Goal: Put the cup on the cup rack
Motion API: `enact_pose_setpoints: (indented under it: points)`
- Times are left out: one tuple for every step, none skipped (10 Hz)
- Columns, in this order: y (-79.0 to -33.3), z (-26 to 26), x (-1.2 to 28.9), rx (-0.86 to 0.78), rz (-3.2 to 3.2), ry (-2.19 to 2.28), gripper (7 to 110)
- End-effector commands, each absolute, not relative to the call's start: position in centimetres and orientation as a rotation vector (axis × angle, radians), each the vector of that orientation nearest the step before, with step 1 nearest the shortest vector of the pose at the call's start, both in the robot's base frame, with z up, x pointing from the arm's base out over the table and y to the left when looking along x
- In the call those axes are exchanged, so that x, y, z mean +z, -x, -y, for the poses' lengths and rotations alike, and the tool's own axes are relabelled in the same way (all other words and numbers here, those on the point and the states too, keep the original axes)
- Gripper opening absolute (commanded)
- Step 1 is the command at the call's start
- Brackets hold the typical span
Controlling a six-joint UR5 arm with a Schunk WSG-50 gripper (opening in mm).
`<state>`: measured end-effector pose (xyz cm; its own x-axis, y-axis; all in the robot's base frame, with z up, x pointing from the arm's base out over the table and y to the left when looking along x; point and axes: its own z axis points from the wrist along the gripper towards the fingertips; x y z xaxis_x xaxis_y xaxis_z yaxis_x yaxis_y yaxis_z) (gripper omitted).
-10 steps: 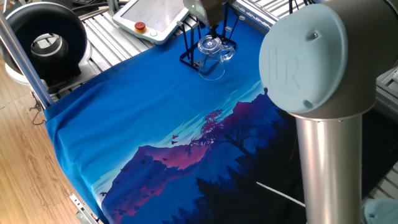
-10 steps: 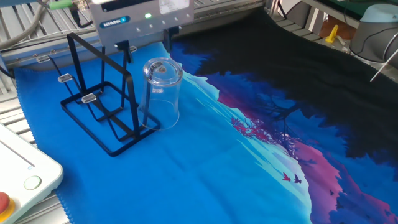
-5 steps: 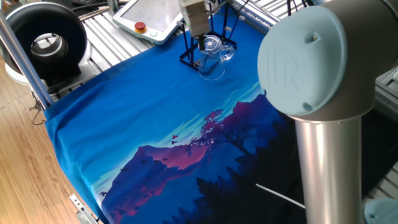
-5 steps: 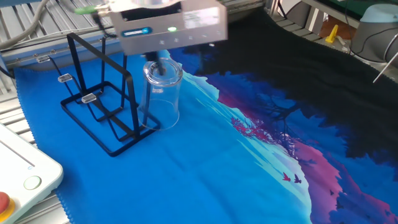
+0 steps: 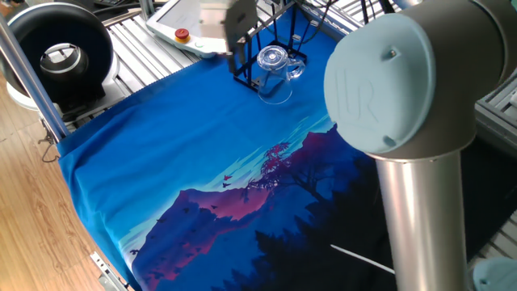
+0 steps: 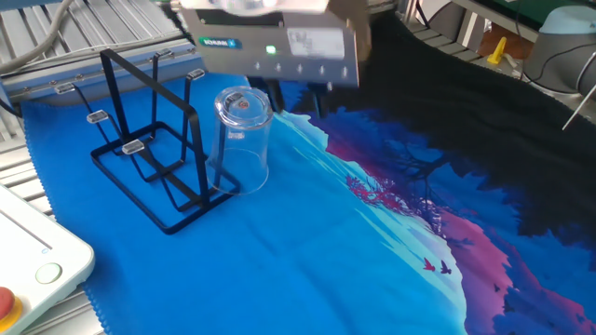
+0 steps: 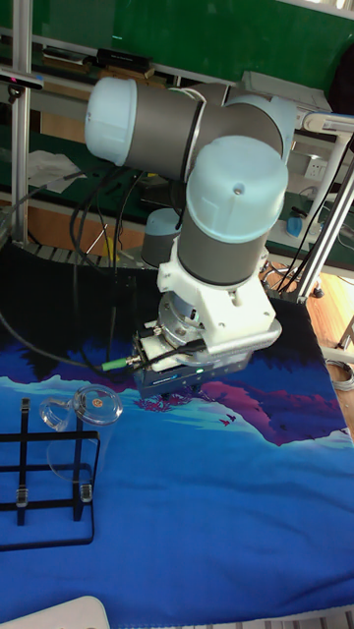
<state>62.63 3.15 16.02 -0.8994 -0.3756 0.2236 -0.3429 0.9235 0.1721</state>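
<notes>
The blue landscape-printed cloth [image 6: 279,270] covers the table. On it stands the black thin-wire cup rack [image 6: 154,163], with the small clear glass cup [image 6: 244,140] upside down, touching its near side. The gripper [image 6: 298,98] hangs beside the cup, holding nothing; its finger gap is blurred, I cannot tell.

Bright, even room light falls from overhead, and shadows on the blue cloth [image 6: 279,270] are faint. The moving end effector [image 6: 296,91] smears into motion blur in both fixed views, a pale streak in one. The arm's grey elbow [image 5: 396,81] looms large and soft-focused. The cup [image 6: 244,138] catches small glints; the tall view looks sharp.
</notes>
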Motion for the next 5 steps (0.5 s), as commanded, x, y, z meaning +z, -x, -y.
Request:
enact_pose_setpoints:
  points:
    - [-63.3,-5.2,16.3,-0.272,2.906,-0.228,7]
    - [-63.6,-4.8,15.8,-0.274,2.915,-0.245,7]
    - [-63.9,-5.3,15.3,-0.303,2.923,-0.226,7]
    - [-64.6,-5.3,14.7,-0.289,2.96,-0.193,7]
    - [-65.2,-5.0,14.3,-0.264,2.995,-0.176,7]
